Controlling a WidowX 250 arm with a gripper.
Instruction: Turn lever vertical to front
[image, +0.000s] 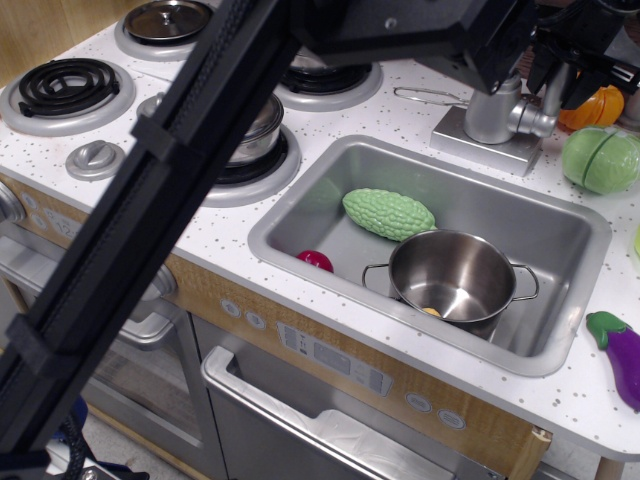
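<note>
The lever (556, 98) is a short silver-grey handle with a rounded end. It stands upright on the right side of the grey faucet column (493, 112), which sits on a rectangular base behind the sink. My gripper (564, 72) has come down from above at the top right. Its dark fingers (590, 82) sit close on either side of the lever's upper part and hide its tip. The black arm crosses the view from the bottom left to the top right.
The steel sink (300, 205) holds a green bumpy vegetable (388, 213), a steel pot (463, 275) and a red item (315, 260). An orange toy (600, 108) and a green toy (601, 158) lie right of the faucet. A thin wire loop (430, 96) lies left of it, and a purple eggplant (622, 355) is at the right edge.
</note>
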